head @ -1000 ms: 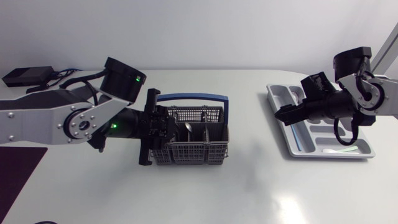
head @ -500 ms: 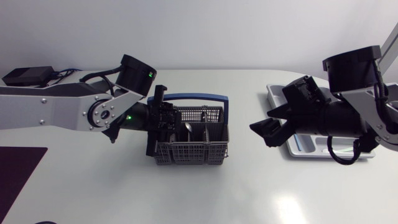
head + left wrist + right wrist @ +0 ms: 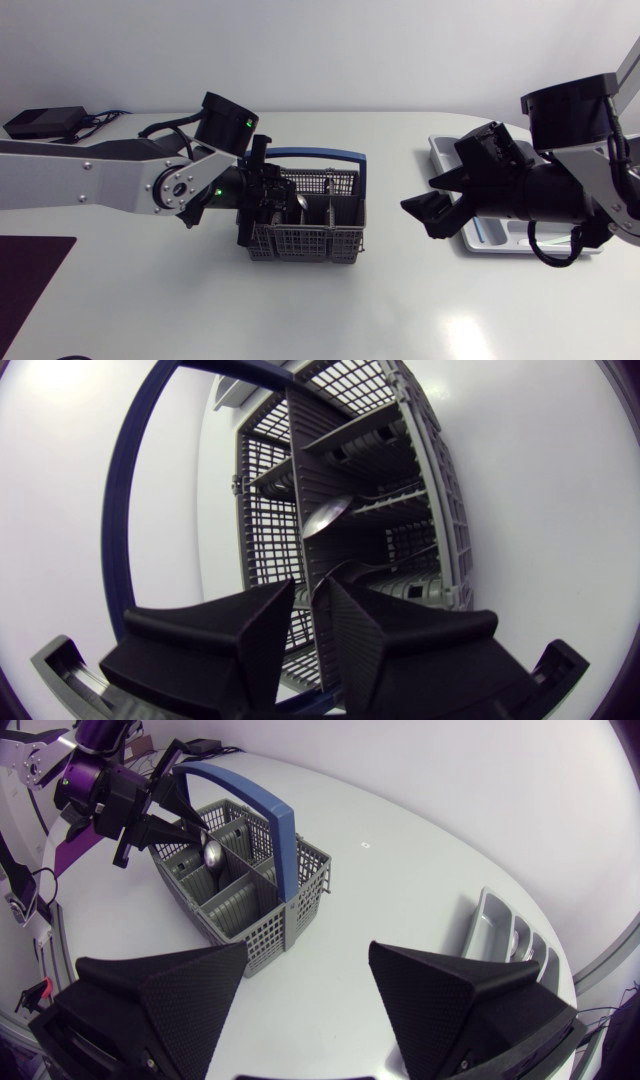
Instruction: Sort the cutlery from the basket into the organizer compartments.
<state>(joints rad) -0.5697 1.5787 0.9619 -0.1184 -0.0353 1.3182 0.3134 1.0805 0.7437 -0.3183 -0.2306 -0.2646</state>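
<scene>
We find the grey plastic mesh cutlery basket with a blue handle (image 3: pixel 310 240) mid-table, a steel spoon (image 3: pixel 327 517) standing inside. Left gripper (image 3: pixel 308 595) sits at the basket's end, fingers slightly apart. Right gripper (image 3: pixel 308 960) hangs well clear of the basket, fingers wide apart. The grey compartmented organizer tray (image 3: pixel 445 150) lies farther out on that side.

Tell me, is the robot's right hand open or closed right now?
Open: the right hand has its two black fingers wide apart, nothing between them.

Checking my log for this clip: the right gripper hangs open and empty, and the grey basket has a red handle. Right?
No: the basket has a blue handle, not red, as the right wrist view shows. The right gripper is open and empty.
</scene>
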